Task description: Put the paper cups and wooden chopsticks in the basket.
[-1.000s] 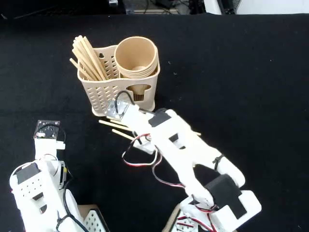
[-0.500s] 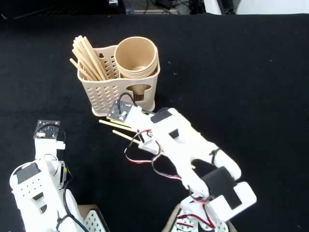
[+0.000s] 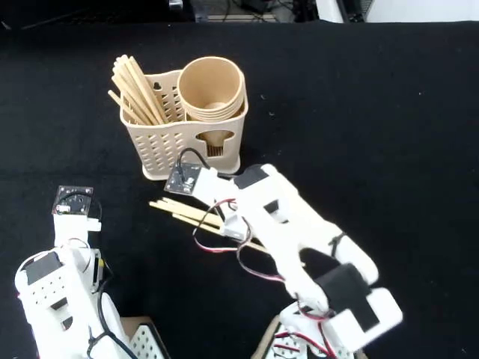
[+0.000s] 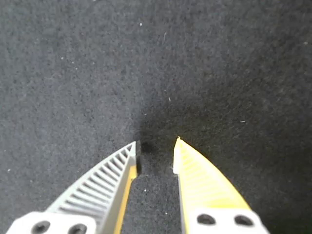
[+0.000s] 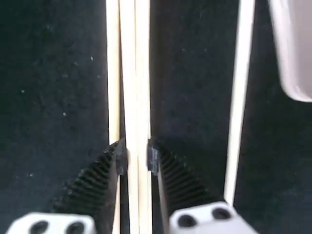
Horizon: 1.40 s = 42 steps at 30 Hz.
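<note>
- As you look down from high, the basket [image 3: 161, 146] stands left of centre on the tabletop [image 3: 374, 112], paper cups [image 3: 213, 82] and leaning chopsticks [image 3: 138, 86] inside; loose chopsticks [image 3: 179, 212] lie just before it under your right arm [image 3: 281, 217], with wide tabletop to the right.
- Left wrist: your left gripper [image 4: 156, 150] hangs released above the tabletop.
- Right wrist: your right gripper [image 5: 134, 157] is clenched on two loose chopsticks, a third just outside, a fourth apart.
</note>
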{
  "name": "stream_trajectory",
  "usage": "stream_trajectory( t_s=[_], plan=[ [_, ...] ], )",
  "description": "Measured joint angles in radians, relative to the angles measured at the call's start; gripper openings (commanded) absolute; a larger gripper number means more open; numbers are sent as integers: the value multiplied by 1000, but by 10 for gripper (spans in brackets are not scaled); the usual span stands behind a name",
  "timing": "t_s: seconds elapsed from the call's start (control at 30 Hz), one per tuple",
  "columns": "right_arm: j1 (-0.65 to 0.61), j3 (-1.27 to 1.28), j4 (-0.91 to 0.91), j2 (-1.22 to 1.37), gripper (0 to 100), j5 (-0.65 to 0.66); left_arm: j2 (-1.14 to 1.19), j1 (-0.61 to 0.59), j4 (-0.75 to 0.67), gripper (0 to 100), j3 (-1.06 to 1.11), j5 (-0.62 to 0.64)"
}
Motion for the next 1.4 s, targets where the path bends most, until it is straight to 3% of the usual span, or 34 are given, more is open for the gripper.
stream_trajectory(
  t_s=[0.47,0.7,0.9,1.1,1.4],
  plan=[
    [-11,0,107,-296,12,-107,0,0,0,145,0,0],
    [-236,-18,218,-506,12,-210,0,0,0,145,0,0],
    [-265,-175,203,-643,12,-305,0,0,0,145,0,0],
    [-265,-245,-87,-654,12,-370,0,0,0,145,0,0],
    [-265,-87,-870,-628,12,-473,0,0,0,145,0,0]
  ],
)
